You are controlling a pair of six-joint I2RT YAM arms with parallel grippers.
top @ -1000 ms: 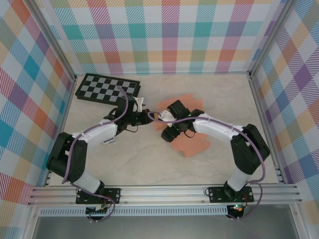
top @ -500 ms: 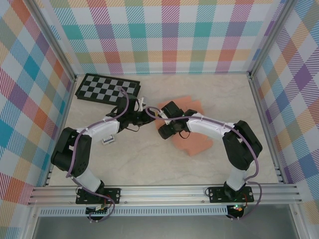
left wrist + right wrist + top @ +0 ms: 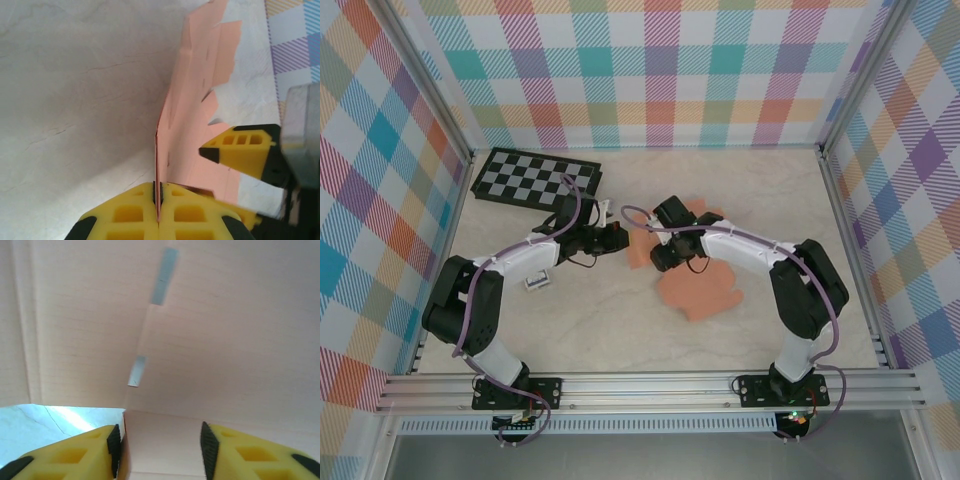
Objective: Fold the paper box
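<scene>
Hardly shifted since a second ago: the paper box (image 3: 700, 292) is still around the middle of the table (image 3: 570, 320), and its left panel is still raised. The left gripper (image 3: 618, 240) is clenched on that panel's edge, card standing upright between its fingers (image 3: 125, 220). The sheet's long axis runs away from it, to the right. The right gripper (image 3: 662, 258) sits just right of the panel, over the sheet's middle. Its jaws are apart with a card flap between them; whether it's clamped can't be told. Both arms are bent inward, wrists nearly meeting. The right arm is nearer the fold line.
</scene>
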